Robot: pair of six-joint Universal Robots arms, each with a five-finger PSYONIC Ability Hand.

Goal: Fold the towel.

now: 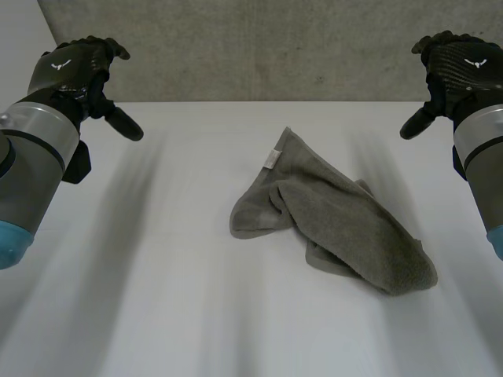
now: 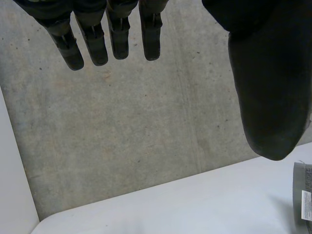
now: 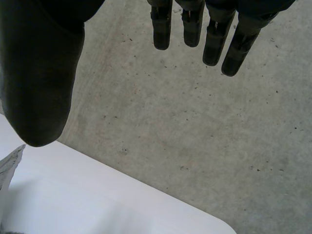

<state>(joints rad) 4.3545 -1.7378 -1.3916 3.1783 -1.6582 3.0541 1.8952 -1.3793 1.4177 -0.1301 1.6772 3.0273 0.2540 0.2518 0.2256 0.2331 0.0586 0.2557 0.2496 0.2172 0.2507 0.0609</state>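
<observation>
A grey towel (image 1: 334,216) lies crumpled in a loose heap on the white table (image 1: 157,298), a little right of the middle, with a small white label on its far edge. My left hand (image 1: 82,67) is raised at the far left, well away from the towel, fingers (image 2: 92,41) straight and empty. My right hand (image 1: 456,67) is raised at the far right, also apart from the towel, with straight fingers (image 3: 214,39) holding nothing. One towel edge with the label (image 2: 304,200) lies beyond the left thumb (image 2: 265,92). A towel corner (image 3: 9,168) lies below the right thumb (image 3: 41,87).
A grey concrete wall (image 1: 259,47) rises behind the table's far edge. Bare tabletop spreads to the left of the towel and in front of it.
</observation>
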